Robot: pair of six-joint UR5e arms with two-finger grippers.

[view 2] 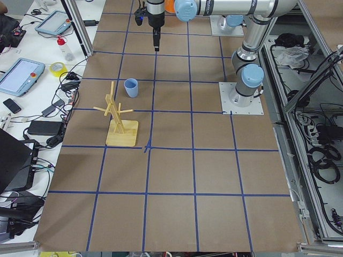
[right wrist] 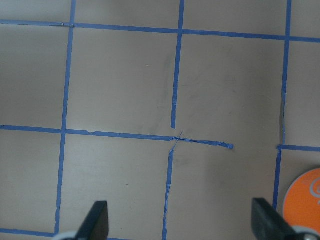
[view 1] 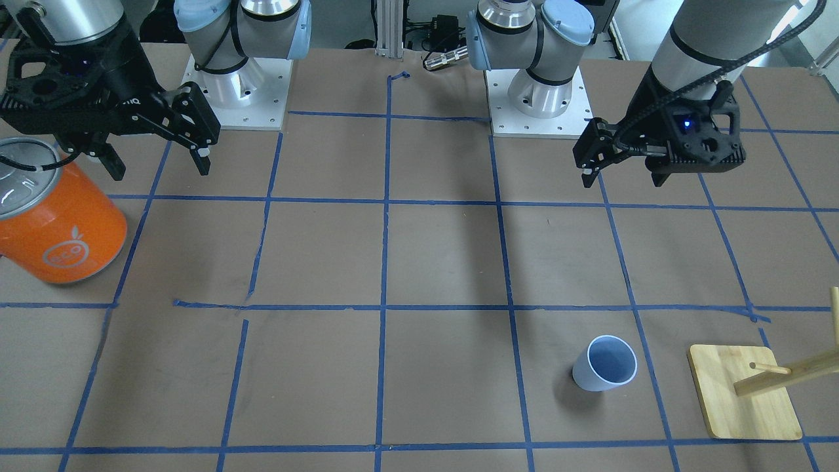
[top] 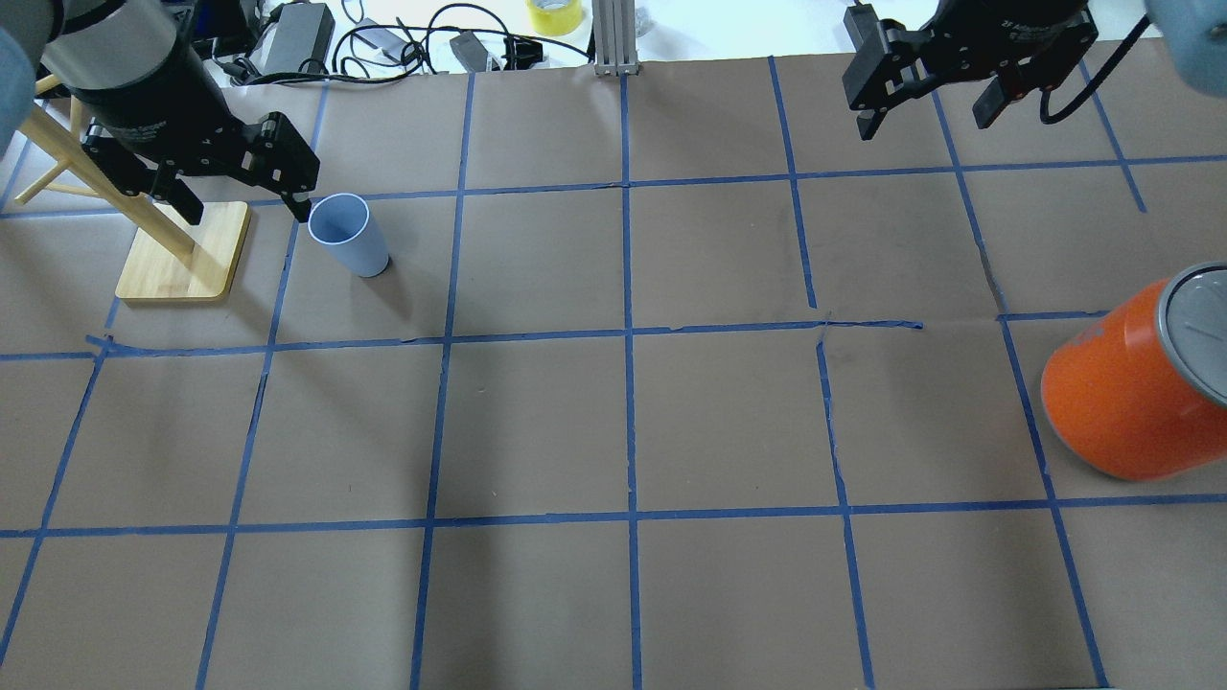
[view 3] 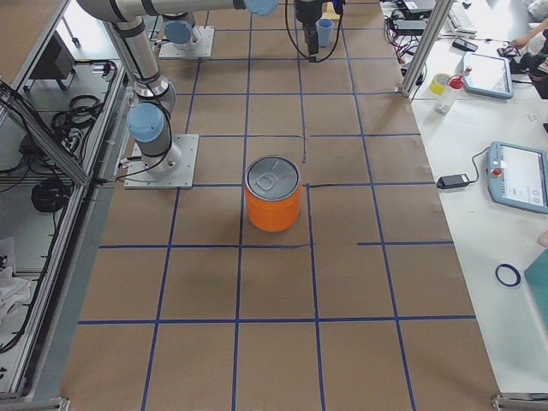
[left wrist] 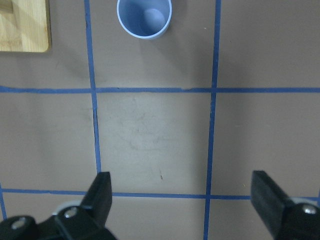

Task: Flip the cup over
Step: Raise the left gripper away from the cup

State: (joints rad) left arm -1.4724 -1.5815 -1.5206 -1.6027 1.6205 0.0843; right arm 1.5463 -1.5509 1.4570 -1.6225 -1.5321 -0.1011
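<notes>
The pale lavender-blue cup stands upright with its mouth up on the brown table, on my left side. It also shows in the front view, the left-side view and the left wrist view. My left gripper is open and empty, raised above the table; in its wrist view the cup lies well beyond the fingertips. My right gripper is open and empty, high over the far right of the table, with nothing between its fingers in the right wrist view.
A wooden peg stand on a bamboo base stands just left of the cup. A big orange can with a silver lid stands on my right side. Blue tape lines grid the table. Cables and tape lie past the far edge.
</notes>
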